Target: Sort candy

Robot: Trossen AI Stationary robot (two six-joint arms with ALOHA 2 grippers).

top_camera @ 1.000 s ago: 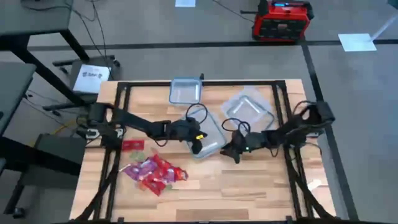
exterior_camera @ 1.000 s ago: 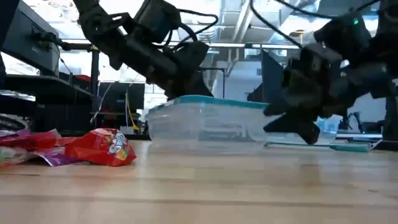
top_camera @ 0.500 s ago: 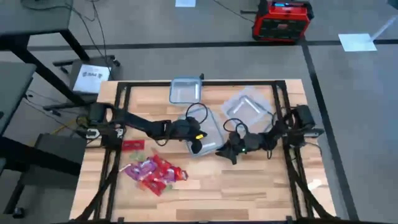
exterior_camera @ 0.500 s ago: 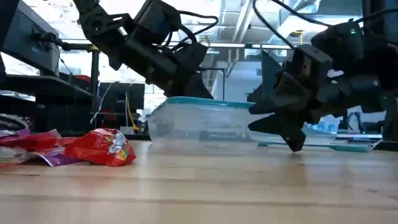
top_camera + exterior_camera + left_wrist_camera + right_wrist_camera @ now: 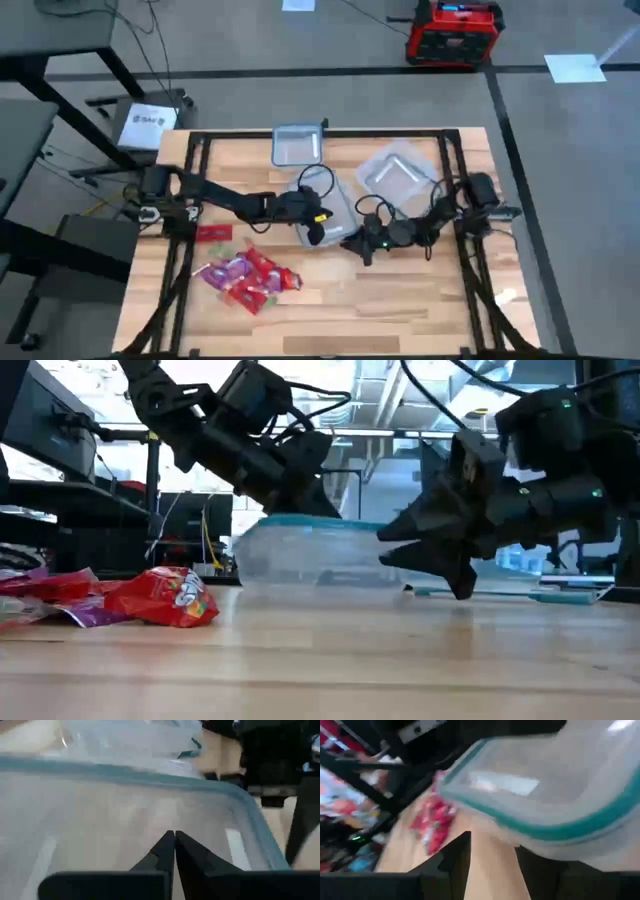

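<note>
The left gripper, fingers pressed together, reaches into the clear tub mid-table. The right gripper, jaws parted and empty, points low at the tub's corner. The high view shows the candy heaped at the table's front-left.

Open tabletop lies beside the candy; the middle tub and both hands crowd the centre.
</note>
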